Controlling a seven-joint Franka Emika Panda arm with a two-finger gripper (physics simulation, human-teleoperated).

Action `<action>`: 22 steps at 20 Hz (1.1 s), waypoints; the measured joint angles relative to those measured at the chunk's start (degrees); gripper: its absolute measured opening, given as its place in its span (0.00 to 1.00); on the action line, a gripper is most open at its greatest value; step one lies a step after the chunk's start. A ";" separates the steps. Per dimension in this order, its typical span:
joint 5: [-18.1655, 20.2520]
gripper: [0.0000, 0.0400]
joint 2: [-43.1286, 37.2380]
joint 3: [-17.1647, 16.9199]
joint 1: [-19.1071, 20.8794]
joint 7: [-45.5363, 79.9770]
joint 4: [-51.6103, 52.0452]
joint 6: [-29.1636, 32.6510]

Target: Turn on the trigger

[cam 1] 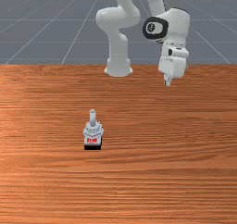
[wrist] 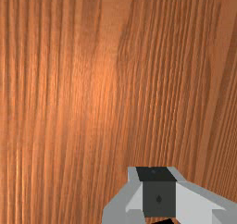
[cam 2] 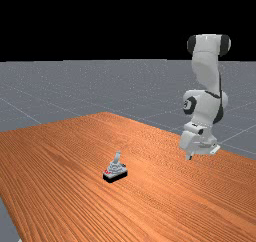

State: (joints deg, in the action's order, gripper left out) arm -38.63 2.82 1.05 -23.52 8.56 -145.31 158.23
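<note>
Claw [cam 1: 167, 81], empty, opening I cannot tell, hangs well apart from joystick [cam 1: 93, 131]; sideways push may topple it.

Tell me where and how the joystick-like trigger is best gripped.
Probably by its lever, near the top, coming down from above and closing on two opposite sides. The lever is slim and sticks up from the wider grey body, whose black base sits flat on the table.
</note>
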 joint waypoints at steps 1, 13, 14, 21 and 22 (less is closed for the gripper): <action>-4.27 0.00 -0.95 -0.12 2.08 2.39 -1.16 1.06; 46.79 0.00 -6.50 -8.22 7.39 -57.41 -8.32 -4.07; 50.83 0.00 -6.58 -9.85 7.60 -62.96 -8.21 -5.12; 33.99 0.00 -7.07 -12.80 14.93 -55.18 -8.79 -3.98; 36.04 0.00 -7.05 -13.48 14.95 -57.70 -8.80 -3.84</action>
State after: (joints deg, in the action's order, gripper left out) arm -2.59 -4.23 -12.43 -8.57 -49.14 -154.11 154.39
